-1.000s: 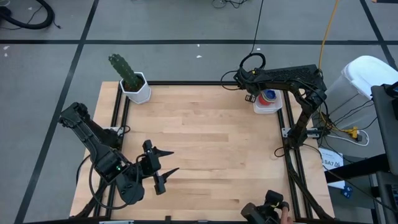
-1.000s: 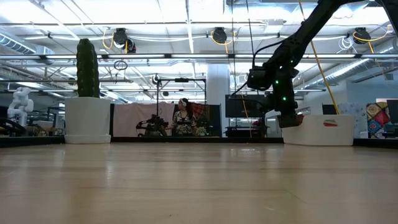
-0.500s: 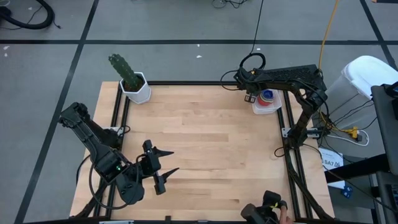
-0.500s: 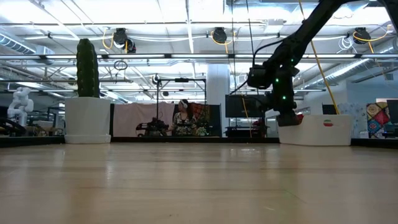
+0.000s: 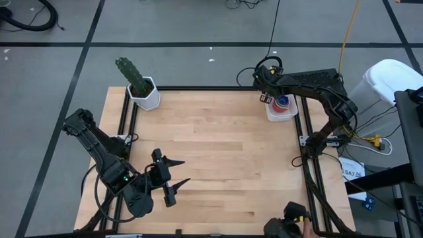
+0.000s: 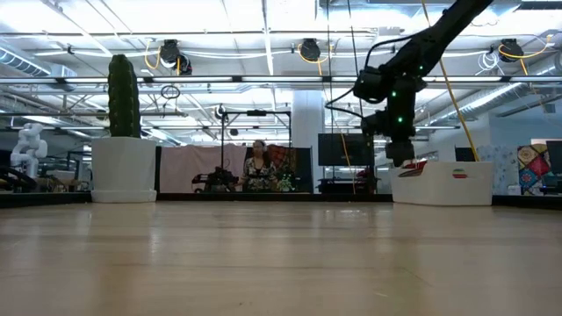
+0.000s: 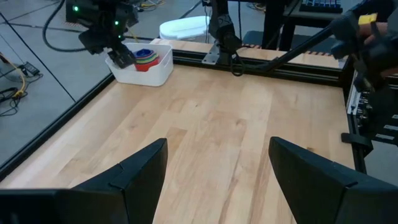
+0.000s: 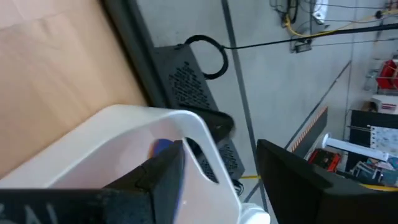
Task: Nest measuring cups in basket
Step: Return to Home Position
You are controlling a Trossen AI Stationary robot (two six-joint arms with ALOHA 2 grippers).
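Raising the right claw (image 5: 266, 99), seemingly apart, at upper right, we must clear the basket (image 5: 291, 115) without nudging cups (image 5: 283, 102); left claw (image 5: 186, 170) rests spread, lower left.

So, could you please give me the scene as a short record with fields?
measuring cups: nested stack inside the basket
basket: white, at the table's far right corner
right gripper: open, empty, just over the basket's edge
left gripper: open, empty, over the table's near left part
cactus pot: far left corner
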